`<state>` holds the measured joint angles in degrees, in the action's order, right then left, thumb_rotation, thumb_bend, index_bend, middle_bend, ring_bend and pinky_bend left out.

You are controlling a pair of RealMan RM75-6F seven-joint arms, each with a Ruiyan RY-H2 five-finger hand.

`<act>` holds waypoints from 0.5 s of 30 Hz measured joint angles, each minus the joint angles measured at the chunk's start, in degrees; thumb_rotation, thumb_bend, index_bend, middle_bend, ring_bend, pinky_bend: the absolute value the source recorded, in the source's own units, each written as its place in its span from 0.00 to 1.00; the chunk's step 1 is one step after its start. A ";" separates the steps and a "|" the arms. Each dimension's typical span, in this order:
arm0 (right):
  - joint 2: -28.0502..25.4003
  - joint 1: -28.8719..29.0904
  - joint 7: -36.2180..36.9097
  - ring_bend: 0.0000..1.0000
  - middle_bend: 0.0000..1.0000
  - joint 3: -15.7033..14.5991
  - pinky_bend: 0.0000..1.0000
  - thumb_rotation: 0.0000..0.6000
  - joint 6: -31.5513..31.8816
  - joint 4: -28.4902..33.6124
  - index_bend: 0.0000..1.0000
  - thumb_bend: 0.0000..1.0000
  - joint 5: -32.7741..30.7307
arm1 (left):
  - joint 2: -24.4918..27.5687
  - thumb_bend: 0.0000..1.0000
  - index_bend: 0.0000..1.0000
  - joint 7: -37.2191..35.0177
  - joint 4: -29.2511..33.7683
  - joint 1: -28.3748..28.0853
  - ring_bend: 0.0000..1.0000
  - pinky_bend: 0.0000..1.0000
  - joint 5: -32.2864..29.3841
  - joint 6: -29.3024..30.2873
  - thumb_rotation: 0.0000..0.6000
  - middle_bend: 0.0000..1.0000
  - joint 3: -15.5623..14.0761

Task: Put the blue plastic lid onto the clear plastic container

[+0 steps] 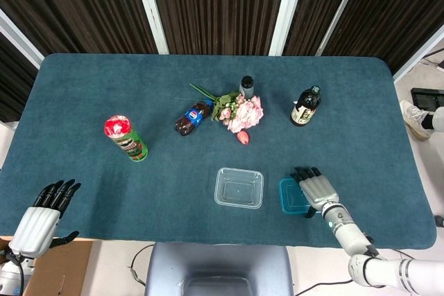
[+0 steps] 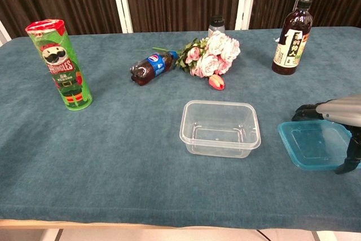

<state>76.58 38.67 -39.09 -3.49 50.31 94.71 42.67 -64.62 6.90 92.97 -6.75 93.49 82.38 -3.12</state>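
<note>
Clear plastic container (image 2: 220, 127) upright on counter (image 2: 124, 156), nothing inside. Blue plastic lid (image 2: 316, 144) flat on counter just right of container, apart from it; translucent teal, rectangular, raised rim. Right hand (image 1: 316, 187) over lid's far right part, fingers extended, thumb at lid's near edge; grip unclear. Left hand (image 1: 43, 217) far left of container, fingers spread, holding nothing.
</note>
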 measured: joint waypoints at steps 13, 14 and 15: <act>1.17 -0.38 0.89 0.15 0.32 -0.47 0.16 1.00 3.03 -1.00 0.70 0.21 1.74 | 0.07 0.45 0.00 -0.29 -0.02 -0.10 0.03 0.11 0.08 -0.14 1.00 0.05 -0.07; 1.30 -0.46 0.94 0.17 0.33 -0.56 0.18 1.00 3.13 -1.19 0.71 0.21 1.86 | 0.06 0.45 0.00 -0.28 -0.03 -0.12 0.03 0.11 0.05 -0.20 1.00 0.05 -0.06; 1.38 -0.52 0.98 0.18 0.34 -0.62 0.19 1.00 3.20 -1.28 0.72 0.21 1.93 | 0.06 0.45 0.00 -0.27 -0.03 -0.13 0.03 0.11 0.04 -0.21 1.00 0.05 -0.06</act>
<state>77.96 38.14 -38.11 -4.11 53.51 93.43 44.60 -64.56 6.63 92.94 -6.88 93.53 82.17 -3.18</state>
